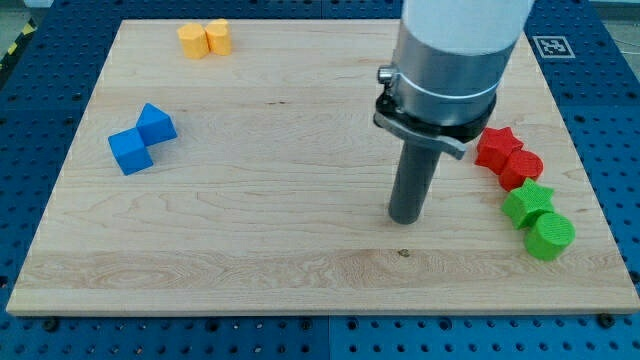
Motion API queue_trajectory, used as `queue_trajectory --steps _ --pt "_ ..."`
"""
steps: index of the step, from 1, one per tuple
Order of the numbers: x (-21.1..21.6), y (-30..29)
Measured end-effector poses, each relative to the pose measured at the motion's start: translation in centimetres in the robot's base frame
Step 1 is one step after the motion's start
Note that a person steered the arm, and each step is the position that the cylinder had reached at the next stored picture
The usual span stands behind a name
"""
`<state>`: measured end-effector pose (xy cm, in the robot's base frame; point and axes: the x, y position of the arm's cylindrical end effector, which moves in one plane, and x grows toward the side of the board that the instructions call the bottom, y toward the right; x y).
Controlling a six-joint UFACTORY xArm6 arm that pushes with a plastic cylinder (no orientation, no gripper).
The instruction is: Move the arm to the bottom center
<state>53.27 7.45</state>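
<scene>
My dark rod comes down from the grey arm at the view's top right, and my tip rests on the wooden board, right of centre in its lower half. It touches no block. To its right lie a red star, a red cylinder, a green star and a green cylinder in a close diagonal row. Two blue blocks sit at the view's left. Two yellow-orange blocks sit at the top left.
The board lies on a blue perforated table. A black-and-white marker tag shows at the top right, off the board. The arm's grey body hides part of the board's top right.
</scene>
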Motion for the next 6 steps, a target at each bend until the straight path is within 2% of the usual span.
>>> queue_trajectory --steps 6 --pt "2.8 -8.4"
